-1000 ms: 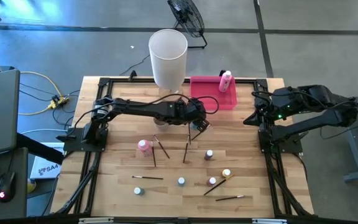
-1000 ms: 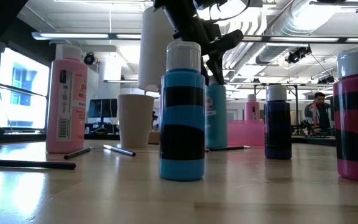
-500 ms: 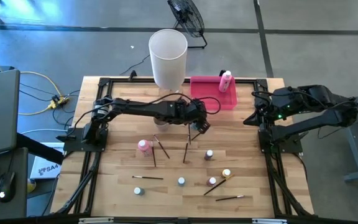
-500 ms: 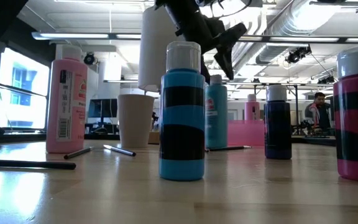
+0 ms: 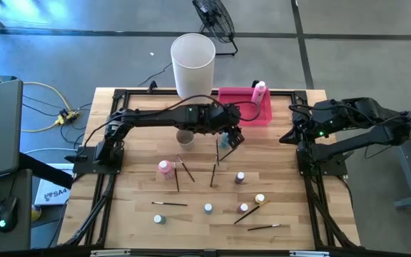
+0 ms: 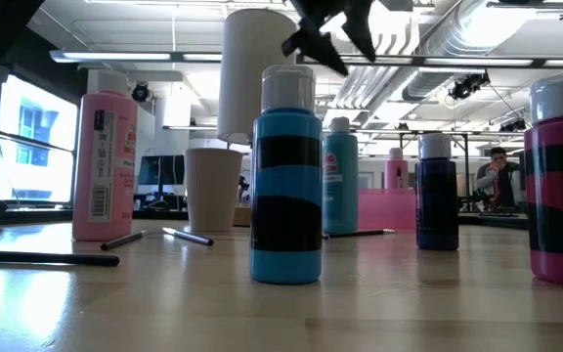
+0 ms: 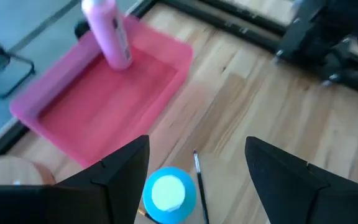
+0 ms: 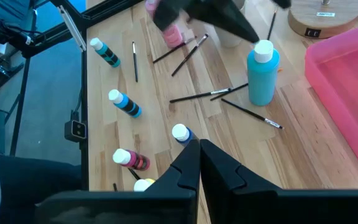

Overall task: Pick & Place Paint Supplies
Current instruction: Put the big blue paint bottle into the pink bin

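Wooden table [image 5: 141,214]: left gripper [image 5: 228,135] hovers wide open, empty, above the teal bottle [image 8: 263,73]; next, descend and close on it

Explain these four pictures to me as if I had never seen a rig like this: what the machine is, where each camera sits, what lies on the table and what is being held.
This is a robot with two dark arms at a wooden table. One picture looks straight down, one looks level across the tabletop, and one comes from a camera on each wrist.

The left claw hangs open above a teal paint bottle that stands upright on the wood; it holds nothing. The right claw is shut and empty, waiting at the table's right edge.

A pink tray at the far edge holds one pink bottle. A tall white cylinder stands beside the tray. Another pink bottle, several tiny paint bottles and thin paintbrushes lie scattered over the table.
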You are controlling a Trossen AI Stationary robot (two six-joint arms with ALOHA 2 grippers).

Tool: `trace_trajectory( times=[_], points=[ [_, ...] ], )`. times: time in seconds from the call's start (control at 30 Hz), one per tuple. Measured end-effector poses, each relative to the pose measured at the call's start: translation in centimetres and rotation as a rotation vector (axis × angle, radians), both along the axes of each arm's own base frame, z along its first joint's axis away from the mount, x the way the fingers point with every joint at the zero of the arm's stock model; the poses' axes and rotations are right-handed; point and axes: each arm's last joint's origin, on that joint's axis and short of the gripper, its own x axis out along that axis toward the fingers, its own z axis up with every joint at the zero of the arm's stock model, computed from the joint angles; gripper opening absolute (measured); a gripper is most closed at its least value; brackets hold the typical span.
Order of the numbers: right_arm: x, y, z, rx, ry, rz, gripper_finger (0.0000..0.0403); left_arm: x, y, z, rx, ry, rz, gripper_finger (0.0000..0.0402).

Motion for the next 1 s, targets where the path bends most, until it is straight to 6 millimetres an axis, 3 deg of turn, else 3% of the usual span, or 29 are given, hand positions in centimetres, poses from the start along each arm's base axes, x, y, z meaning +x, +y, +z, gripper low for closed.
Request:
trace_trajectory(
  times=[0.13, 0.3, 0.53, 0.67, 1.0],
  points=[
    [0.0, 0.0, 0.1, 0.001, -0.008, 0.000, 0.0004, -0.4, -0.1, 1.9, 0.012, -0.026, -0.041, 0.0262],
    [0.3, 0.0, 0.4, 0.003, -0.048, 0.000, 0.0004, -1.5, -0.6, 2.5, 0.133, 0.041, 0.003, 0.0262],
    [0.4, 0.0, 0.5, 0.005, -0.066, 0.000, 0.0004, -4.1, -2.8, 5.7, 0.329, 0.047, 0.054, 0.0261],
    [0.6, 0.0, 0.7, 0.007, -0.098, 0.000, 0.0004, -5.4, -3.0, 7.0, 0.365, 0.039, 0.048, 0.0262],
    [0.7, 0.0, 0.9, 0.008, -0.119, 0.000, 0.0004, -5.9, -3.6, 7.2, 0.391, 0.009, -0.005, 0.0261]
  ],
)
